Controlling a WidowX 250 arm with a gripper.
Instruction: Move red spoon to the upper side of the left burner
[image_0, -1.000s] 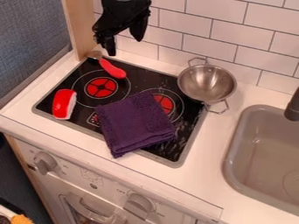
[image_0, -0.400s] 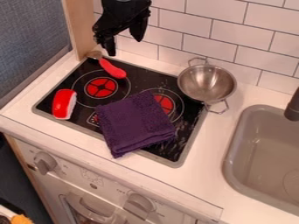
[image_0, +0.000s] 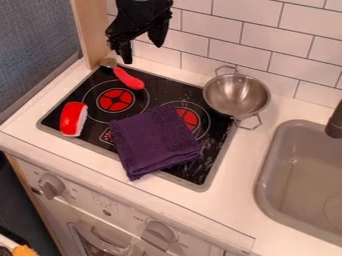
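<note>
Right burner (image_0: 186, 119) partly beneath the purple cloth (image_0: 155, 142), sink (image_0: 294, 165) partly beyond the right edge

High slant down onto stove (image_0: 167, 92) (fairly close)

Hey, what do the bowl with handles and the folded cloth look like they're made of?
The bowl looks like metal, probably stainless steel, smooth and silvery with bright reflections. The cloth seems like terry toweling, judging by its nubbly, matte purple surface.

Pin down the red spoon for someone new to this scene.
On the black stovetop, find the left burner. Behind it, toward the tiled wall, lies the red spoon. Its handle is slim, unlike the chunky red-and-white piece nearer the front.
</note>
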